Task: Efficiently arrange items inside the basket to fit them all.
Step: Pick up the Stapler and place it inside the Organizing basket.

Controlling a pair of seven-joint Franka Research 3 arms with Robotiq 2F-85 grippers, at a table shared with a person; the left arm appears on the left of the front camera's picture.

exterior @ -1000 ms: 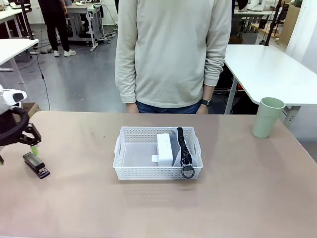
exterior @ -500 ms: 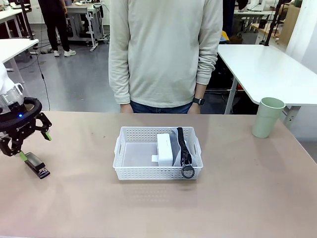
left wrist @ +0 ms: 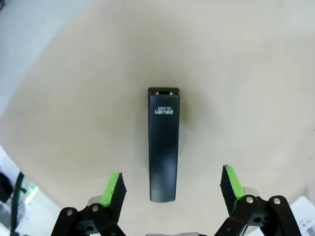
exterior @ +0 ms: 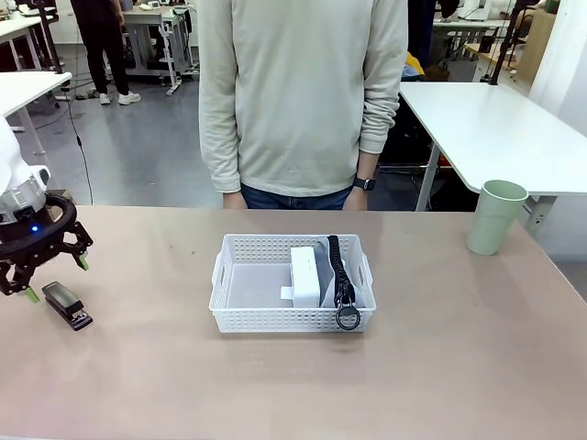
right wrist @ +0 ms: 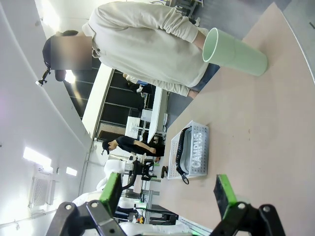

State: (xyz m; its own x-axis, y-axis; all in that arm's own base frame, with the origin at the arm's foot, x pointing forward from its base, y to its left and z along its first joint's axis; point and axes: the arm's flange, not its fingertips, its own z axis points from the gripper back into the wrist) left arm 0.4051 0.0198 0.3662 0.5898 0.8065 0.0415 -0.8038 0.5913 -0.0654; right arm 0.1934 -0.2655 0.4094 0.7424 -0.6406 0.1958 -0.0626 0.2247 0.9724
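Note:
A small black stapler (exterior: 67, 305) lies on the table at the far left. My left gripper (exterior: 57, 278) hovers open just above it; in the left wrist view the stapler (left wrist: 163, 145) lies lengthwise between the green pads (left wrist: 114, 186), untouched. The white basket (exterior: 275, 319) sits mid-table and holds a white box (exterior: 305, 275) on edge and the grey pouch (exterior: 341, 275), whose black strap and ring hang over the front rim. The pale green cup (exterior: 495, 216) stands at the far right. My right gripper (right wrist: 167, 191) is open in the air, facing the cup (right wrist: 236, 51) and the basket (right wrist: 172, 152).
A person in a pale sweatshirt (exterior: 303, 92) stands at the far edge behind the basket, arms hanging down. The left half of the basket is bare. Wide bare tabletop lies between the stapler and the basket and along the front.
My left gripper has swung round and settled over the stapler, fingers now straddling it. The person has shifted slightly to the left. Basket and cup have not moved.

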